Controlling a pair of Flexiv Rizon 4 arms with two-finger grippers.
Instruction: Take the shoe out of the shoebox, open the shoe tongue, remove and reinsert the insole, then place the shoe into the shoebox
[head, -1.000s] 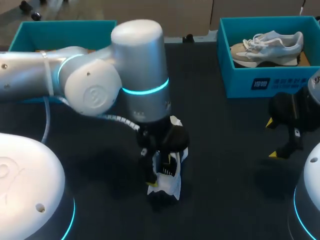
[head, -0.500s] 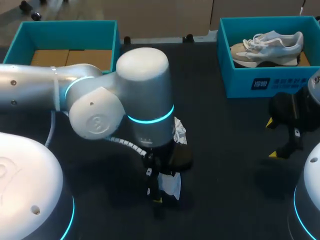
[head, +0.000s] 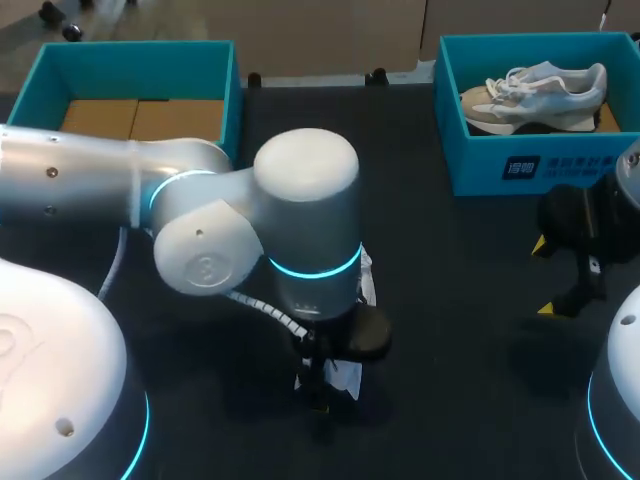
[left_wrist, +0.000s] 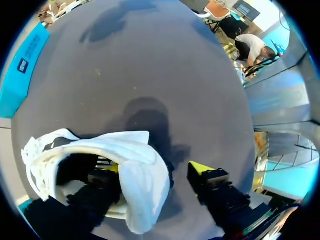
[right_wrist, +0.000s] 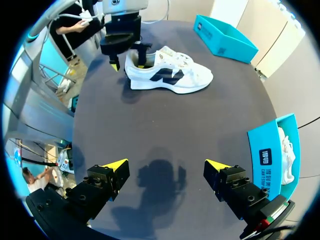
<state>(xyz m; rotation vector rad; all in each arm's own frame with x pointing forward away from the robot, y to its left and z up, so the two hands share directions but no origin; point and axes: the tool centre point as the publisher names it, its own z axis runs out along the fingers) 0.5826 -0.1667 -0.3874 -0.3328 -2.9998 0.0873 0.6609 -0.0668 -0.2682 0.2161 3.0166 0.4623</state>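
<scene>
Black table (left_wrist: 150, 75), left hand (left_wrist: 156, 169) open astride shoe (left_wrist: 135, 175) heel, right hand (right_wrist: 167, 167) open near filled shoebox (right_wrist: 272, 150)

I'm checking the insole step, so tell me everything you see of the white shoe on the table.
The white shoe is a low sneaker with a dark side mark and white laces, upright on its sole on the dark table. The left gripper straddles its heel, one finger inside the opening, the other clear outside. Its inside is in shadow.
</scene>
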